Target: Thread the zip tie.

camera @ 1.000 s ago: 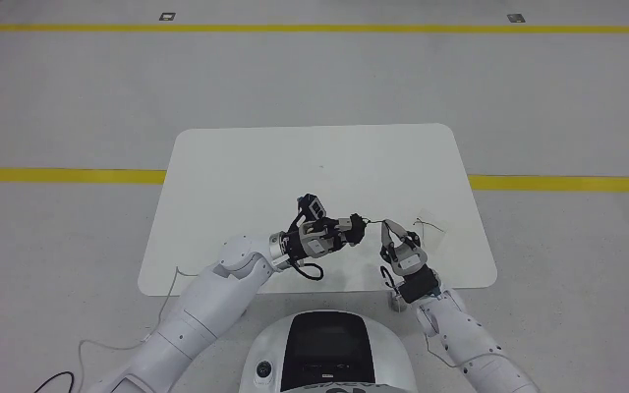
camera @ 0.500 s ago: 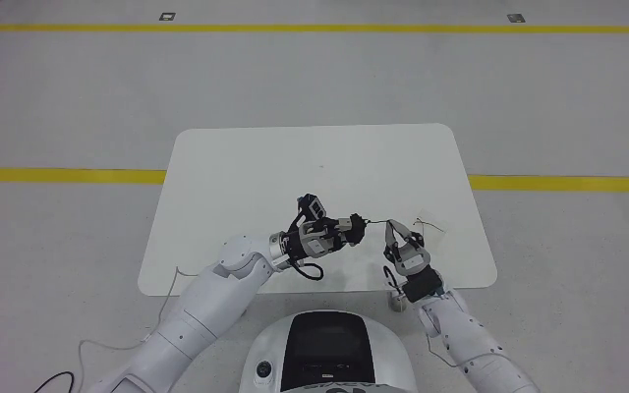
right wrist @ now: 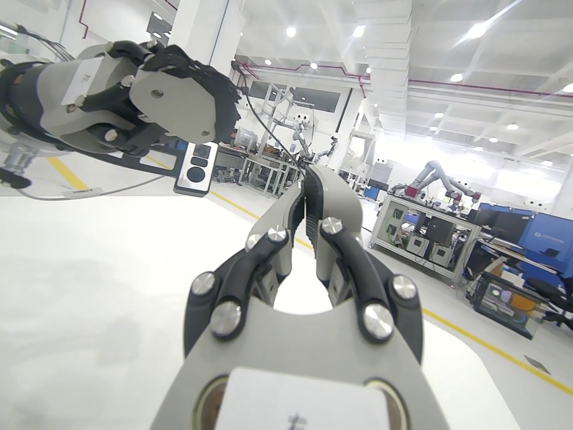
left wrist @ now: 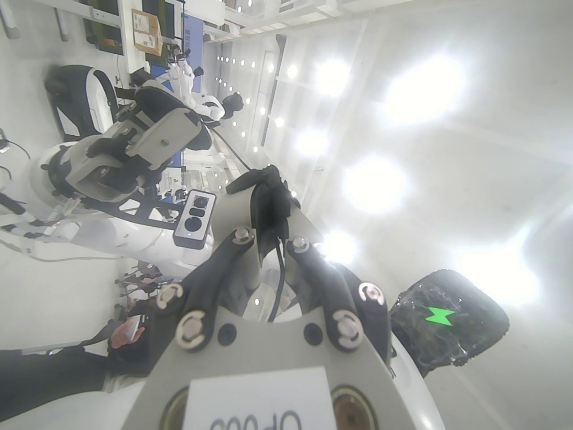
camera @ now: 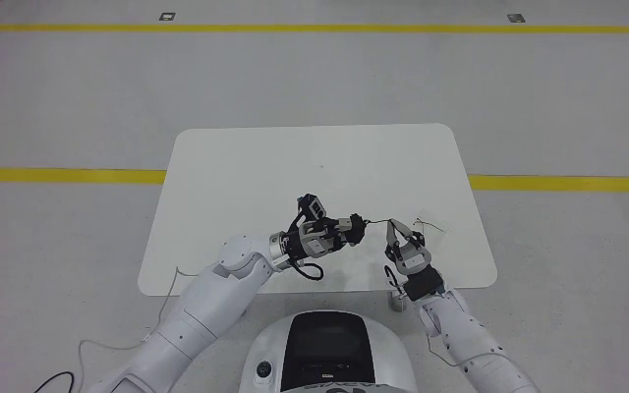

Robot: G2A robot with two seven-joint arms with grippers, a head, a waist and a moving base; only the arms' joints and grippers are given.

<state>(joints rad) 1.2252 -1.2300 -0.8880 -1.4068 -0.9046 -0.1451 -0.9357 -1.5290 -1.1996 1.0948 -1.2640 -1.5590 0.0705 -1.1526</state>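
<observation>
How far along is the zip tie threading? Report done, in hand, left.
Done: the thin black plastic zip tie is lifted off the white table, pinched by the shut left gripper and the shut right gripper. In hand: the tie spans the short gap between them. Left: feeding tail through head; no closed loop shows, and the head is too small to make out.

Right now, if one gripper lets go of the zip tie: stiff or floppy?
Probably springy, not limp: the zip tie bows smoothly between left gripper and right gripper. Likely very light, being so thin. It could slip: the right gripper holds it only at the jaw ends.
</observation>
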